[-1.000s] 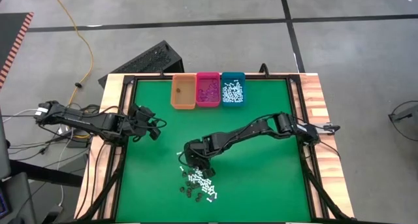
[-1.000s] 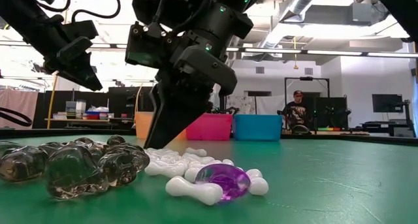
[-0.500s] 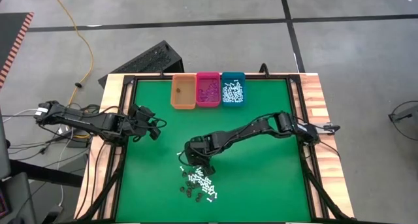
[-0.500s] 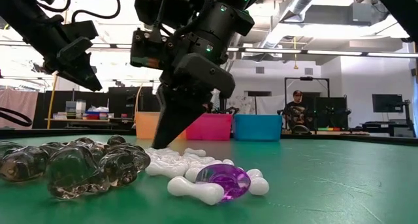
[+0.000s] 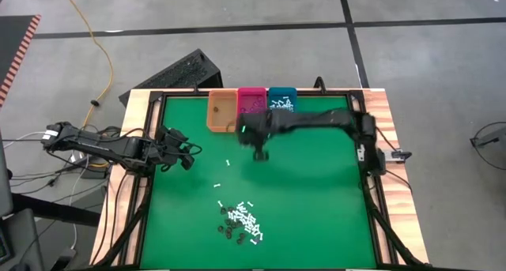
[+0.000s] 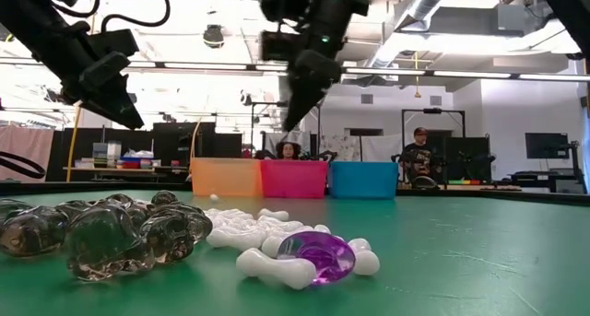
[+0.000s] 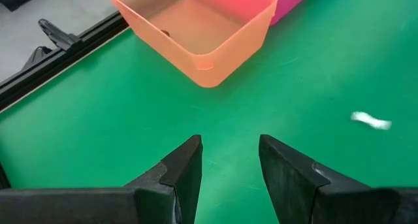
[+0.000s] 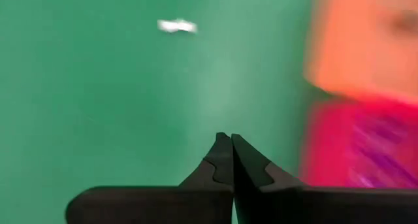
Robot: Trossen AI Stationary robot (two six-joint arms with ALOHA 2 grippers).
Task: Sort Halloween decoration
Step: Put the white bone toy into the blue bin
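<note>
The Halloween decoration lies in a pile (image 5: 239,222) near the table's front: white sticks (image 6: 267,233), a purple piece (image 6: 318,254) and dark clear pieces (image 6: 101,228). Two stray white sticks (image 5: 228,163) lie farther out on the mat. My right gripper (image 5: 258,154) hangs shut above the mat, just in front of the orange bin (image 5: 221,113) and pink bin (image 5: 251,101). No piece shows between its tips (image 8: 227,138). My left gripper (image 7: 228,152) waits open at the table's left, over bare mat. My right gripper is shut and points steeply down, clear of the mat. I cannot tell whether a tiny piece sits between its tips.
The teal bin (image 5: 281,97) holds white sticks and stands right of the pink bin at the far edge. A black frame rims the green mat (image 5: 316,208). Beyond the table, people sit in the room (image 6: 419,159).
My right gripper has drawn its fingers shut at the far edge of the pile. It has then risen and swung fast toward the table's far edge, ending in front of the orange and pink bins. The pile has kept its place.
</note>
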